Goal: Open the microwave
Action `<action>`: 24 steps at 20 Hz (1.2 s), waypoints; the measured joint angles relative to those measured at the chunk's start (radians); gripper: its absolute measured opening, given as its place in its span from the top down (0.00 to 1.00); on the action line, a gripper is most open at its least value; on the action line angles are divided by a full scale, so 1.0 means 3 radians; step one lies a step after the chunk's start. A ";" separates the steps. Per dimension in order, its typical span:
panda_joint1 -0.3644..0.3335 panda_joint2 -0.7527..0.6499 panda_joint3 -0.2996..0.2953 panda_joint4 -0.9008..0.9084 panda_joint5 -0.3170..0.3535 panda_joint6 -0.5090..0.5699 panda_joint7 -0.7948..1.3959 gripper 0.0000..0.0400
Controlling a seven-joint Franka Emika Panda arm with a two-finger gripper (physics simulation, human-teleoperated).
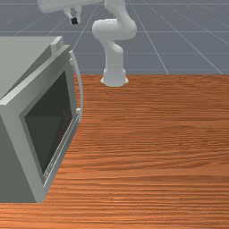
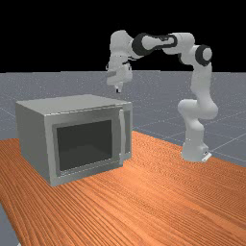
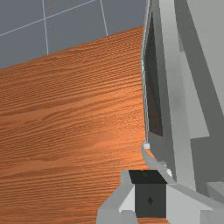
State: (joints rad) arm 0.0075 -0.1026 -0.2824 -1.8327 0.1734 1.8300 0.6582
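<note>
In the front view my gripper (image 1: 74,21) is above and beyond the handle (image 1: 80,85) of the grey microwave (image 1: 18,58). The far view has the gripper (image 2: 118,89) over the microwave's handle side, only a little higher than its top. Its dark-windowed door (image 2: 84,144) carries the upright curved handle (image 2: 122,139). In the wrist view the gripper (image 3: 150,192) is shut, its fingertips together with nothing held, and the handle (image 3: 151,160) appears just beyond them. A gap-like wedge shows behind the door's top edge; I cannot tell whether the door is slightly ajar.
The wooden table (image 1: 156,147) extends in front of the door and to the front view's right. My arm's base (image 1: 114,78) stands at the table's far edge there. The microwave's flat top (image 2: 72,103) lies beneath the hand's level.
</note>
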 joint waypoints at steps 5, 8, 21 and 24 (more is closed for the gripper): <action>-0.0155 -0.0069 -0.0048 -0.0055 -0.0390 0.0365 0.0247 1.00; -0.0192 -0.0005 -0.0049 -0.0288 -0.0513 0.0726 0.0375 1.00; -0.0191 0.0451 -0.0144 -0.0582 -0.0521 0.1523 0.0471 1.00; -0.0200 0.0510 -0.0091 -0.0528 -0.0498 0.1561 0.0585 1.00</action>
State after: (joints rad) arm -0.0524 0.0502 -0.3098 -1.9909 0.0239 2.2982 0.8338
